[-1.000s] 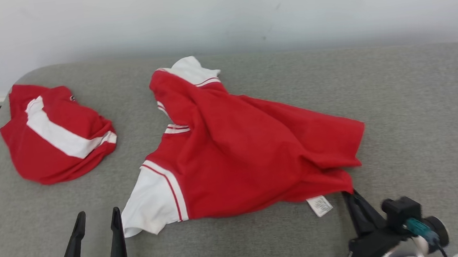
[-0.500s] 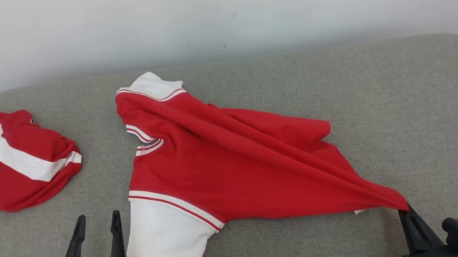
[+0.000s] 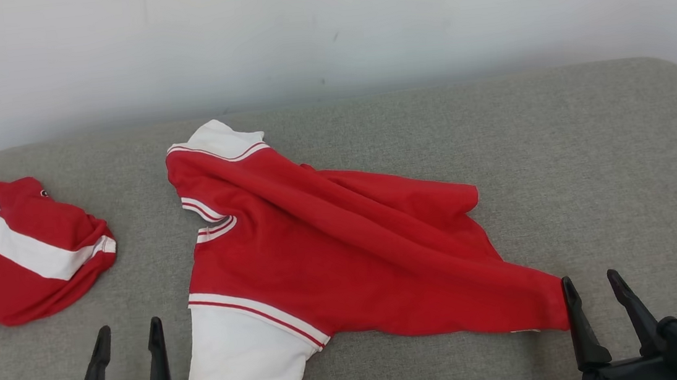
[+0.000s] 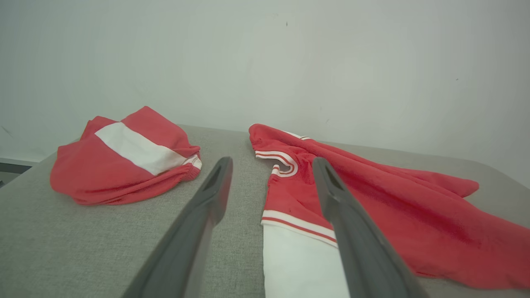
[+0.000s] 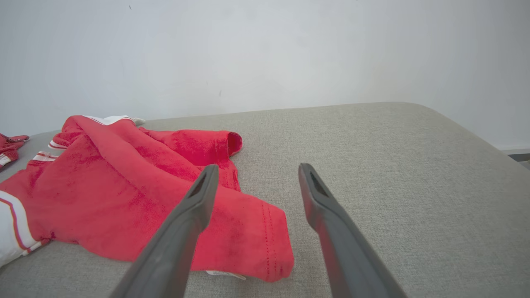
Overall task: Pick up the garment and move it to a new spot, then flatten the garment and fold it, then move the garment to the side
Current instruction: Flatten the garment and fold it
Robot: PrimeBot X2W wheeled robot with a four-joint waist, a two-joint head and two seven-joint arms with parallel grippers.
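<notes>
A red garment [image 3: 345, 257] with white sleeves and collar lies rumpled across the middle of the grey cushion [image 3: 610, 176]. Its hem corner reaches toward the lower right, and a white sleeve lies at the front. In the left wrist view the garment [image 4: 372, 215] lies to the right, and in the right wrist view the garment [image 5: 136, 198] lies to the left. My right gripper [image 3: 590, 287] stands open just right of the hem corner, with nothing between its fingers. My left gripper [image 3: 129, 334] is open too, just left of the white sleeve.
A second red and white garment [image 3: 21, 251] lies bunched at the cushion's far left, also seen as a bundle [image 4: 124, 165] in the left wrist view. A pale wall [image 3: 322, 24] rises behind the cushion. Bare grey cushion stretches to the right of the garment.
My right gripper, which was shut on the hem corner, has opened and let the corner drop onto the cushion. The head camera has shifted slightly. The left gripper stays open.
</notes>
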